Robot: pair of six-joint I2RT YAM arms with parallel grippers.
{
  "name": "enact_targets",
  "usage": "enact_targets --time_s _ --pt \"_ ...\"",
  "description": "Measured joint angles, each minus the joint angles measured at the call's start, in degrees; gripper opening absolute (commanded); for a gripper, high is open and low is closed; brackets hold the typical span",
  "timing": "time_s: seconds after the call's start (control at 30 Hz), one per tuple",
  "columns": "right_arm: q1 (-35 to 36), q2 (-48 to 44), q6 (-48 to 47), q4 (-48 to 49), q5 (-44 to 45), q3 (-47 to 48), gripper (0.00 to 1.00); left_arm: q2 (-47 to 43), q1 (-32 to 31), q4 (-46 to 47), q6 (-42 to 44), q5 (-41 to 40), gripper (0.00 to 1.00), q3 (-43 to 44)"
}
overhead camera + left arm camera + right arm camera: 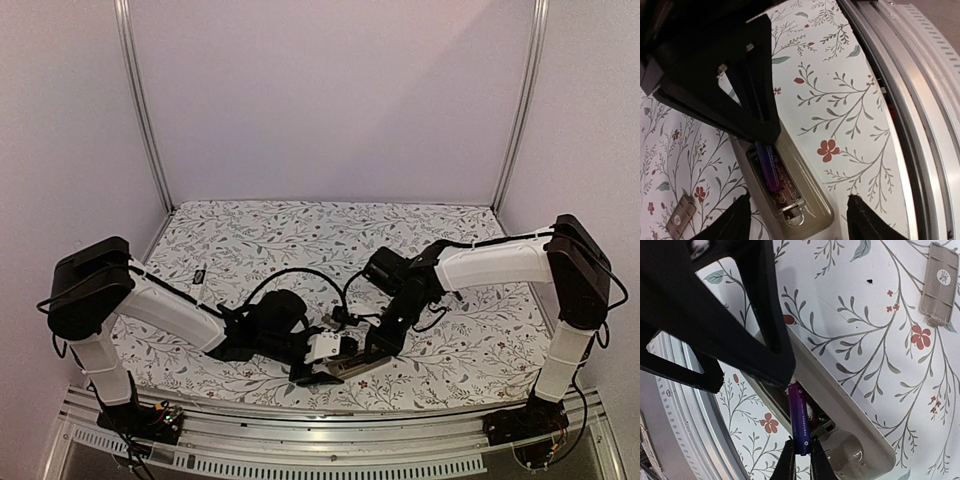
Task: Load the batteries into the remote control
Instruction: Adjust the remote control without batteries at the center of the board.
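- Floral-patterned surface [850, 75] carries a beige remote [807, 182] near its front edge, battery bay uncovered.
- Right tool [802, 462] pinches one end of a purple battery [799, 415]; the other end reaches into the bay.
- Left tool [800, 220] gapes wide, straddling the remote's end, gripping nothing.

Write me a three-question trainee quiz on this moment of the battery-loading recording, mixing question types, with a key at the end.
1. True or false: the battery cover lies on the table, off the remote.
2. What does the right gripper pinch? A) a purple battery B) the battery cover C) nothing
3. Fill in: the left gripper, straddling the remote, is ____ (open or shut).
Key: 1 true; 2 A; 3 open.
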Motion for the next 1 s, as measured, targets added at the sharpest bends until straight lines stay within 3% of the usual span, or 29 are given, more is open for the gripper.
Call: enact_targets --time_s 0.37,0.67,1.0 --pt "-0.4 -1.2 0.0 -0.8 0.2 0.0 0.00 0.0 0.1 -0.7 2.5 -4.4 0.59 0.0" --pt "-0.5 -1.5 0.7 -1.0 0.2 0.0 0.00 -0.4 0.3 -2.0 4.3 -3.9 0.72 0.0" --pt "-0.5 -2.6 2.0 -0.9 -0.3 0.0 0.00 -0.3 0.3 -5.3 4.1 -2.6 0.65 1.8"
